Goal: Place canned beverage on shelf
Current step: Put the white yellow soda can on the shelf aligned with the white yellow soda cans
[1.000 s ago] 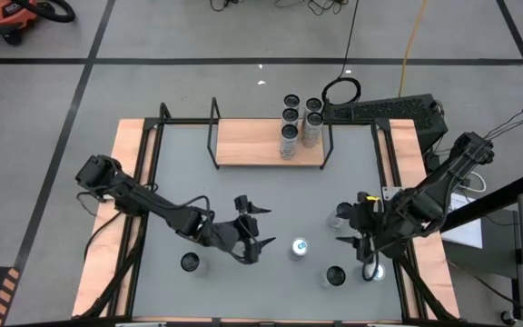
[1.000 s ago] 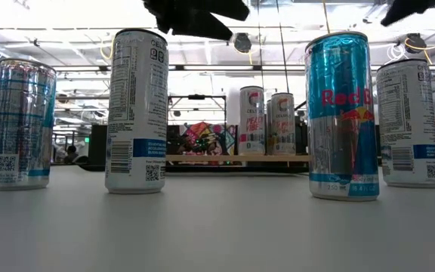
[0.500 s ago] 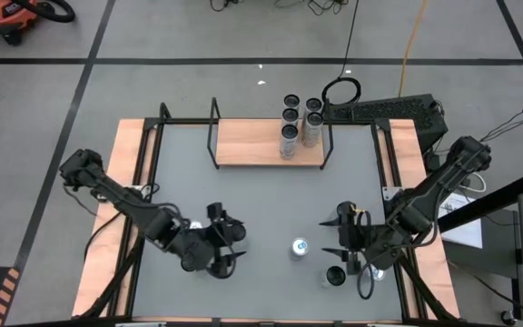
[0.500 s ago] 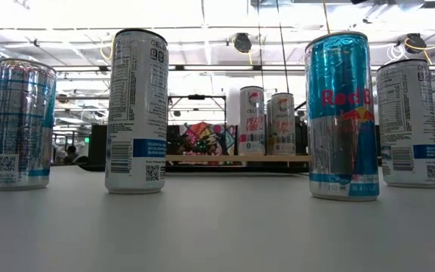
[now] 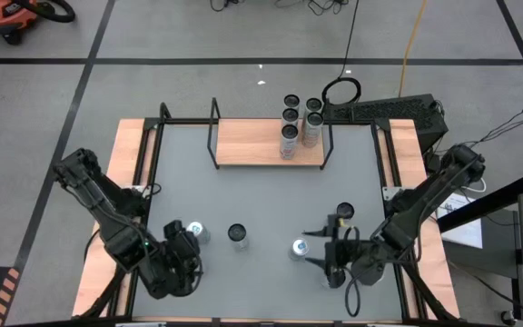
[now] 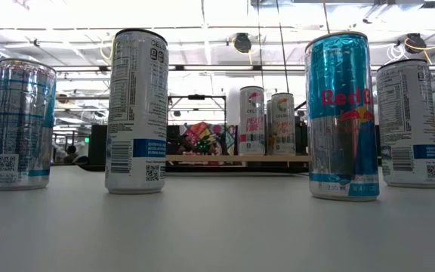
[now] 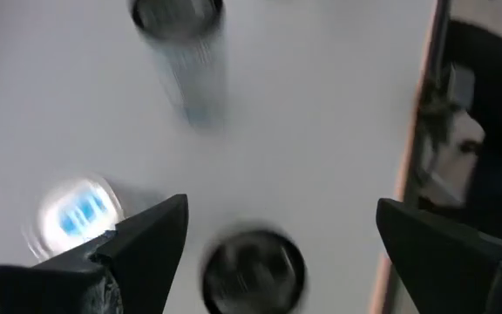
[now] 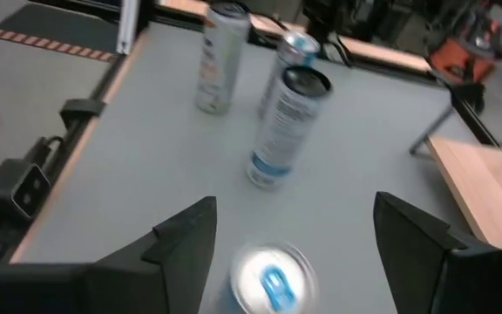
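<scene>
The light-wood shelf [image 5: 252, 143] stands at the table's far edge with several cans [image 5: 296, 123] upright on its right end. Loose cans stand on the grey table near the front. My right gripper [image 5: 311, 251] [image 8: 295, 202] is open and points toward the table's left. Its fingers stand on either side of a silver can with a blue tab [image 5: 300, 247] [image 8: 268, 279], touching nothing. My left gripper [image 5: 184, 256] [image 7: 279, 208] is open at the near left, tipped down over a dark-topped can [image 7: 251, 266] with nothing between its fingers. Neither gripper shows in the low view.
Beside the left gripper stand a blue-tabbed can [image 5: 197, 232] [image 7: 72, 214] and a dark-topped white can [image 5: 237, 234] [image 8: 290, 126]. Another can [image 5: 344, 212] stands at the right. The grey table between these cans and the shelf is bare. The table's wooden edge [image 7: 417, 131] is near the left gripper.
My left gripper has swung from the middle of the table toward the near left corner and tipped downward, uncovering two cans. My right gripper has gone toward the near edge and leftward to the blue-tabbed can. Both stay open. No can has moved.
</scene>
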`<move>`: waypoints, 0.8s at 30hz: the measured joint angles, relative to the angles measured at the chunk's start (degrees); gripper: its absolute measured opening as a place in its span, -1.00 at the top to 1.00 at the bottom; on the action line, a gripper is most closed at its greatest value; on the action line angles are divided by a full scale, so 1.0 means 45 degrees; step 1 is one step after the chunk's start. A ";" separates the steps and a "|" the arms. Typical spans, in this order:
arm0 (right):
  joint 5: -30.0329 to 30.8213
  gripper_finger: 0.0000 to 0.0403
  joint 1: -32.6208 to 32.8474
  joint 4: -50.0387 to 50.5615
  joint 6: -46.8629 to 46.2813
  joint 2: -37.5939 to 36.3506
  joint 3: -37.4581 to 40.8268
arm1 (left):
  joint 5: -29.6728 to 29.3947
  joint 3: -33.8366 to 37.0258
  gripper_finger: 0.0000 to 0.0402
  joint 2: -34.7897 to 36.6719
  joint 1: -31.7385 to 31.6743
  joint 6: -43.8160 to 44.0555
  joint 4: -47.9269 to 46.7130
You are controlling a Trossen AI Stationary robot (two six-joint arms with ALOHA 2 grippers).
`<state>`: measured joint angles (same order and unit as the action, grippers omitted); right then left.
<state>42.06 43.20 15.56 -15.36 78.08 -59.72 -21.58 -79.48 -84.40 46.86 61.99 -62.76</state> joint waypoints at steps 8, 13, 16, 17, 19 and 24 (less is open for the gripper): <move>-0.0020 -0.21 0.0000 -0.2438 0.1179 0.1441 0.0000 | 0.1144 0.0023 -0.80 -0.0701 0.0796 0.1516 -0.1492; -0.0044 -0.21 0.0000 -0.2908 0.0811 0.2251 0.0000 | 0.0802 0.0033 -0.72 -0.0875 0.1003 0.1939 -0.1612; -0.0056 -0.21 0.0000 -0.3156 0.0504 0.2554 0.0010 | 0.0078 0.0033 -0.70 -0.0875 0.1013 0.2286 -0.1612; -0.0056 -0.21 0.0000 -0.3292 0.0451 0.2634 0.0010 | -0.0038 0.0033 -0.70 -0.0877 0.1013 0.2411 -0.1616; -0.0066 -0.21 0.0000 -0.3318 0.0238 0.2683 0.0010 | -0.0077 0.0089 -0.70 -0.0942 0.0935 0.2504 -0.1630; -0.0066 -0.21 0.0000 -0.3483 0.0044 0.2696 0.0010 | 0.0312 0.0400 -0.70 -0.1486 0.0716 0.2435 -0.1867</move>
<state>41.76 43.20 -0.12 -15.16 90.21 -59.68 -20.17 -77.68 -91.08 50.08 72.95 -71.16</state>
